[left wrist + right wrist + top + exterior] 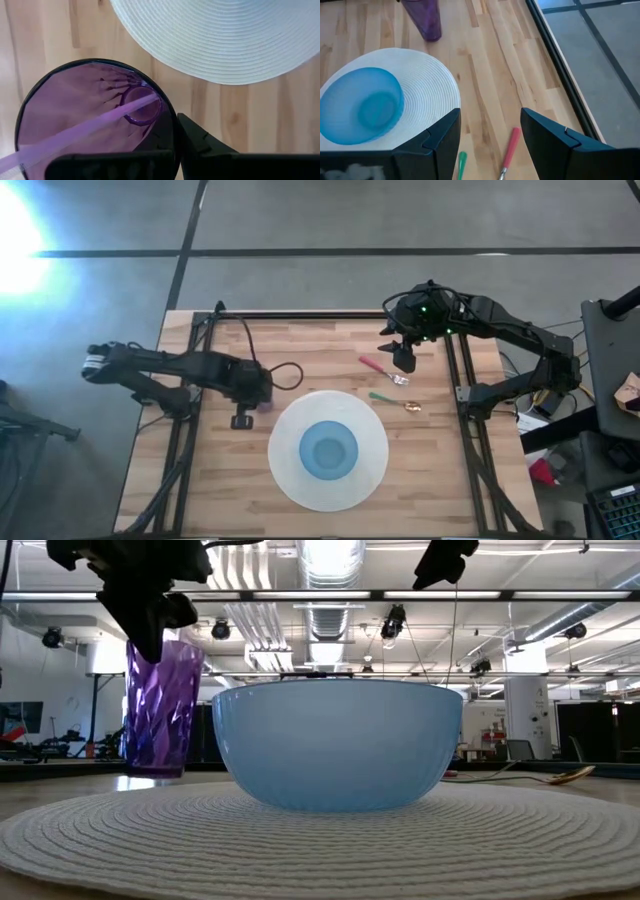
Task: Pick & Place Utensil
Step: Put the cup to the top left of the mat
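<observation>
A red-handled utensil [376, 366] and a green-handled spoon [384, 397] lie flat on the wooden table, to the right of a white round placemat [290, 475]. My right gripper [404, 360] hovers open above the red handle [510, 150], touching nothing; the green handle [462, 162] shows beside it. My left gripper [254, 396] is at the placemat's left, shut on a purple cup [160, 710] that stands upright on the table. A blue bowl [328, 450] sits in the middle of the placemat. My left gripper [176, 145] has the purple cup by its rim [172, 125]. The wall sits between the two fingers, one finger [200, 142] outside and the other seemingly inside. The fingers come from above, and the cup's base rests on the table.
Black frame rails [455, 370] run along the table's left and right sides. A cable loop [288, 375] lies behind the left gripper. Bare wood shows between the placemat [430, 95] and the right rail, where the utensils lie.
</observation>
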Controlling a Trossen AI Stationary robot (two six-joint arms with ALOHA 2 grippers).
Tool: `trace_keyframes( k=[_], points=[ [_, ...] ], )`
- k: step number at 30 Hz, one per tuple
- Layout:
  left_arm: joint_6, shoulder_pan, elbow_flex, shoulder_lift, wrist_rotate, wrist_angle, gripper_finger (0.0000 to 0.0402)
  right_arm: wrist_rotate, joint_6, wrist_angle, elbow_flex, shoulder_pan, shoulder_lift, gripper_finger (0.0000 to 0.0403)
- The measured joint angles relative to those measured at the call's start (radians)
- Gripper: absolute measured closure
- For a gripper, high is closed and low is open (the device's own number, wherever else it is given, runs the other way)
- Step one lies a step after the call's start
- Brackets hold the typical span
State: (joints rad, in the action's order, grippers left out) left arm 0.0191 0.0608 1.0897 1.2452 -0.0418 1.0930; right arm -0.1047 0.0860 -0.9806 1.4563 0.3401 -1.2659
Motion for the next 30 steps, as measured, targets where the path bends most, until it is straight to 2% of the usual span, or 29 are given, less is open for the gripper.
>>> trace_keyframes(
  k=[12,20,30],
  points=[
    [0.008,0.000,0.000,0.016,-0.027,-0.045,0.0399,0.000,0.000,0.000,0.000,0.000,0.000,0.0202],
    [0.018,0.002,-0.051,0.011,-0.028,-0.106,0.0399,0.000,0.000,-0.001,0.000,0.000,0.000,0.0202],
    [0.016,0.001,-0.054,0.007,-0.027,-0.100,0.0389,0.000,0.000,-0.001,0.000,0.000,0.000,0.0202]
  ],
)
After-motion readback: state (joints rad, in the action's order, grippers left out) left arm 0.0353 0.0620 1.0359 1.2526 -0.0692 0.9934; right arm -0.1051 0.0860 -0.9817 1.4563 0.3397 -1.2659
